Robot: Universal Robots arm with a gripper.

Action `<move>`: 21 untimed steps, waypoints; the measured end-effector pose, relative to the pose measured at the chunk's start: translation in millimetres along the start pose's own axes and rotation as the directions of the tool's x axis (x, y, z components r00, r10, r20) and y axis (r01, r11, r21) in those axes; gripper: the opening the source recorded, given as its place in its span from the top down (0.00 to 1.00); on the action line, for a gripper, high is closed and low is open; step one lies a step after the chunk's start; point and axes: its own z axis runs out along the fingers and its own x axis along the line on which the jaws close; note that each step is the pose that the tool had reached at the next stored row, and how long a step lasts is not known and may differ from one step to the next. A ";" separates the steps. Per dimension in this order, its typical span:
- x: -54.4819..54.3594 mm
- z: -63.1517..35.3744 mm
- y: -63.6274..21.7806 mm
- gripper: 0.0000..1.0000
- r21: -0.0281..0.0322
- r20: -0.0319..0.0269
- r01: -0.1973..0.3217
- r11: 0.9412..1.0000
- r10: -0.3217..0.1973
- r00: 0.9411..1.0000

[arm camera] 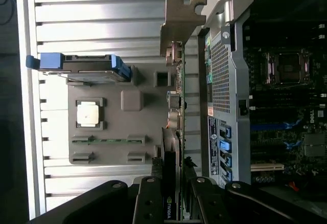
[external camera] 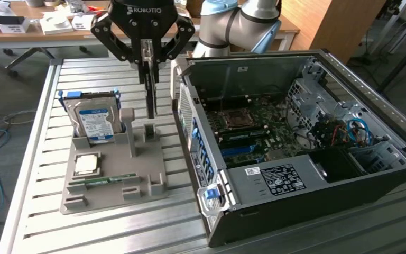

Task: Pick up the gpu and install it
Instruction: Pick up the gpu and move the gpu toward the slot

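Surface (external camera: 118, 230): pale metal top built of parallel slats with dark grooves between them, and a rail along its edge at the exterior view's left. Two items rested directly on it. A grey moulded holder (external camera: 114, 164) sat flat towards the exterior view's left, its base spanning several slats. An open black computer case (external camera: 295, 211) lay on its side towards the exterior view's right, just beside the holder. A narrow strip of bare slats separated them.
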 end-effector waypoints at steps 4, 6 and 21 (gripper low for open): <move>0.0 -0.1 0.0 0.74 0.000 0.000 0.000 1.000 0.000 1.000; -0.7 -0.3 0.0 0.74 0.000 0.000 0.000 1.000 0.000 1.000; -55.1 0.4 3.6 0.74 -0.008 -0.001 0.000 1.000 0.000 1.000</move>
